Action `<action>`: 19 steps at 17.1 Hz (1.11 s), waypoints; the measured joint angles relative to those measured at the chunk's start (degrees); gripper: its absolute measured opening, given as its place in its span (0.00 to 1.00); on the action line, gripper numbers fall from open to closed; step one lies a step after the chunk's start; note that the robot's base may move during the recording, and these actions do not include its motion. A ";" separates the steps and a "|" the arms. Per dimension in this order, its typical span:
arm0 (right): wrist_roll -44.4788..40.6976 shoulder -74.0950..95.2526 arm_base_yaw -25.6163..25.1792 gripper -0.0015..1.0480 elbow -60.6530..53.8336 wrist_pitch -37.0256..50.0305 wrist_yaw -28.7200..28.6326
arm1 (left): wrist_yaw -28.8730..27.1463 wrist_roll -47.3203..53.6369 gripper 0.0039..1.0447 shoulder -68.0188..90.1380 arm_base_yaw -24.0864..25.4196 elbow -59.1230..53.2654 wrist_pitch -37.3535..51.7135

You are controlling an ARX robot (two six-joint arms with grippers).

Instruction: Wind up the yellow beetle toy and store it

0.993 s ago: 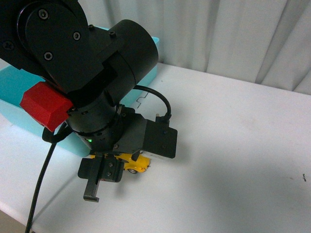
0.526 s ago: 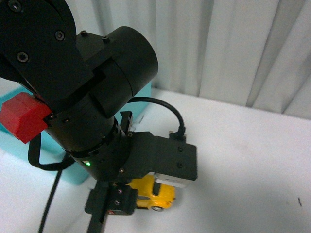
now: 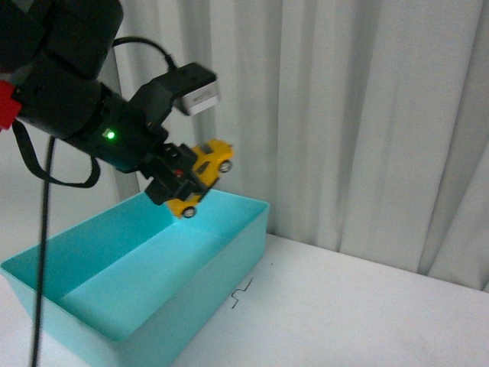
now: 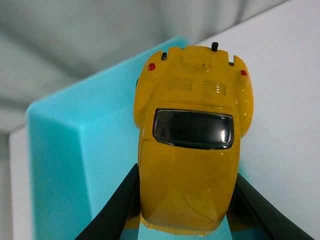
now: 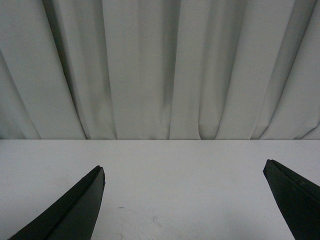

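Observation:
The yellow beetle toy point(image 3: 200, 176) hangs in the air, tilted, above the far corner of a turquoise bin point(image 3: 226, 264). My left gripper point(image 3: 177, 182) is shut on it, one black finger on each flank. In the left wrist view the yellow beetle toy point(image 4: 192, 145) fills the middle, dark window up, between the black fingers point(image 4: 117, 207), with the bin's corner point(image 4: 60, 150) beneath. My right gripper point(image 5: 184, 172) is open over bare white tabletop, nothing between its fingertips; it does not appear in the front view.
The turquoise bin is a deep open box at the left of the white table point(image 3: 359, 313). A small black mark point(image 3: 242, 293) lies on the table beside the bin. Grey-white curtains point(image 3: 359, 115) hang behind the table.
My left arm has lifted the toy from the tabletop up and back to above the bin's far corner. The front view has shifted with it.

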 joint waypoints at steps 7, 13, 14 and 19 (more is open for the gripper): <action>0.00 0.00 0.00 0.94 0.00 0.02 0.00 | -14.86 -5.81 0.39 14.75 5.16 -0.72 6.78; 0.00 0.00 0.00 0.94 0.00 0.02 0.00 | -18.69 -6.88 0.39 23.69 4.52 3.02 8.33; 0.02 0.00 0.00 0.94 0.00 0.02 0.00 | -19.10 -6.93 0.39 24.87 4.39 4.02 8.39; 0.02 0.00 0.00 0.94 0.00 0.02 0.00 | -18.95 -7.39 0.55 28.55 4.28 6.25 6.29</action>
